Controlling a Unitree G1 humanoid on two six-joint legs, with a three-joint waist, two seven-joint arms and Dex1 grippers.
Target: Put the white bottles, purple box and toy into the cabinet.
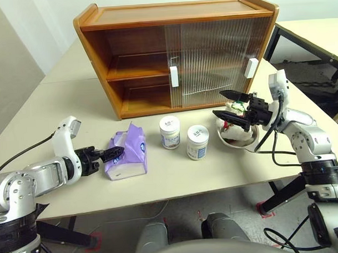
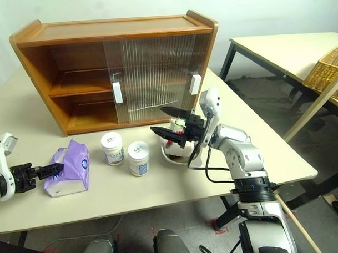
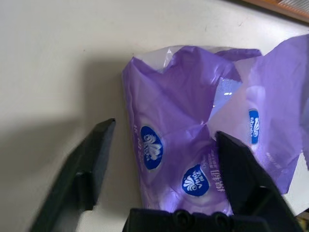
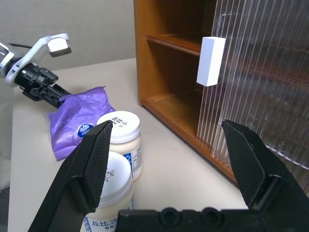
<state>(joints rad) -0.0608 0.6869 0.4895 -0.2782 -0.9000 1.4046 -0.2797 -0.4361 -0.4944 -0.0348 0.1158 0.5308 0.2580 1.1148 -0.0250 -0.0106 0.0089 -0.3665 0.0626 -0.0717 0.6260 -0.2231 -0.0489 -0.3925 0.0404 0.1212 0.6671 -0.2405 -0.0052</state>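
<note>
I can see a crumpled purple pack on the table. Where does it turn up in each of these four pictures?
Left eye view: soft lavender-purple tissue pack, lower left.
Right eye view: the pack, far left, low.
Left wrist view: the pack, centre.
Right wrist view: the pack, left of middle.
Shared landmark: two squat white plastic jars beside it.

Bright, even overhead lighting. Soft shadows on the pale beige tabletop [image 1: 74, 102] fall beside the soft lavender-purple tissue pack [image 3: 193, 145]. Mild glare marks its glossy wrapper. Near black jaws appear slightly blurred.
</note>
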